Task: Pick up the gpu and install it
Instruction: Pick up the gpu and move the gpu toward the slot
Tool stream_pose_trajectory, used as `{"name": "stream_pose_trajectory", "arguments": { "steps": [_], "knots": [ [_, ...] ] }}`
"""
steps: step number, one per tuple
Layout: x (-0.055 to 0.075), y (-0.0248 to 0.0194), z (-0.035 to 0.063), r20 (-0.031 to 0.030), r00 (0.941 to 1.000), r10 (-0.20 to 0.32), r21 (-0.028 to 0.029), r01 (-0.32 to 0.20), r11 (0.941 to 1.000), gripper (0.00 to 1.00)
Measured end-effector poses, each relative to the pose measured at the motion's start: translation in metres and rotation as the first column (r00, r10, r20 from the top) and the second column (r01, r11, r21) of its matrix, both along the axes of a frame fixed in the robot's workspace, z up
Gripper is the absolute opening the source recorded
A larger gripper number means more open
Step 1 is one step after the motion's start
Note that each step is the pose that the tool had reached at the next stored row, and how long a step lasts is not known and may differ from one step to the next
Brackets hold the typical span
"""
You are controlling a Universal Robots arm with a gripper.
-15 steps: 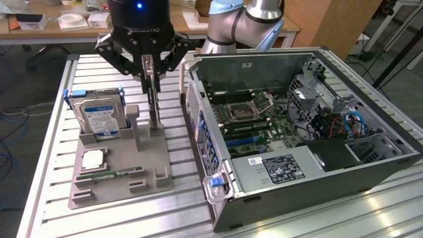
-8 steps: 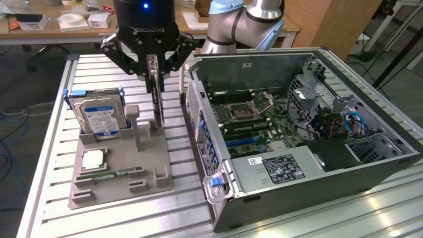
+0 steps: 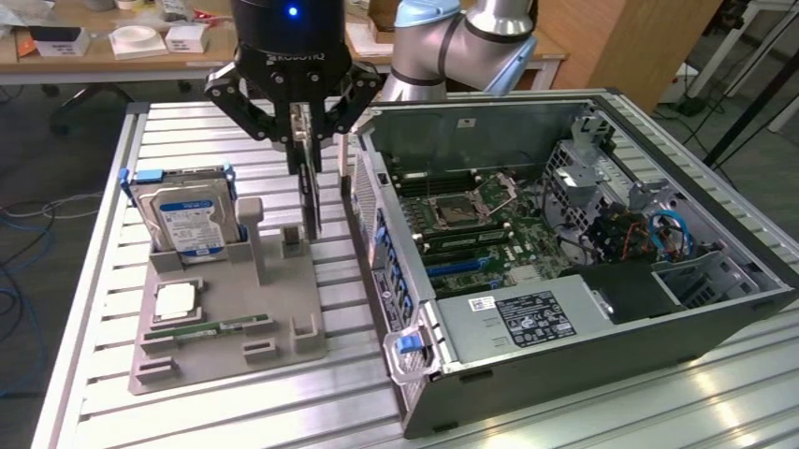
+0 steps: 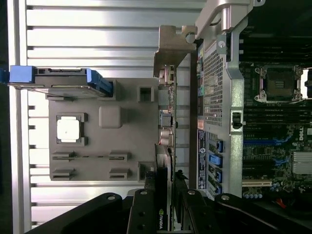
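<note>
The gpu (image 3: 309,192) hangs upright as a thin dark card with its edge towards the exterior view. My gripper (image 3: 303,126) is shut on its top edge. The card's lower end is level with the rear slots of the grey holder (image 3: 225,351), just off the exterior view's left of the open computer case (image 3: 413,281). In the wrist view the gpu (image 4: 166,131) runs edge-on away from my gripper (image 4: 165,217). Its silver end bracket (image 4: 173,48) sits at the far end, between the holder (image 4: 107,161) and the case wall (image 4: 219,97).
On the holder stand a silver hard drive (image 3: 187,220) in a blue caddy, a CPU (image 3: 175,299) and a green RAM stick (image 3: 212,329). The case lies open with its motherboard (image 3: 487,224) and blue slots facing up. A slatted aluminium table (image 3: 100,281) carries everything.
</note>
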State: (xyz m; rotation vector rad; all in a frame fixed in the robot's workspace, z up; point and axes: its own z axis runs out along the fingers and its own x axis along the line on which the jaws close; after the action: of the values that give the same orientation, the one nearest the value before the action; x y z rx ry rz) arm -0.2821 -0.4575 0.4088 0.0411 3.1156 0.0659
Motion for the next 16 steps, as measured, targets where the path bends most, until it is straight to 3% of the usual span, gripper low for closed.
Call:
{"name": "stream_pose_trajectory", "arguments": {
  "steps": [16],
  "knots": [
    [0.02,0.0,-0.0001,0.0001,1.0,0.0,0.0001,0.0,1.0,0.26]
  ]
}}
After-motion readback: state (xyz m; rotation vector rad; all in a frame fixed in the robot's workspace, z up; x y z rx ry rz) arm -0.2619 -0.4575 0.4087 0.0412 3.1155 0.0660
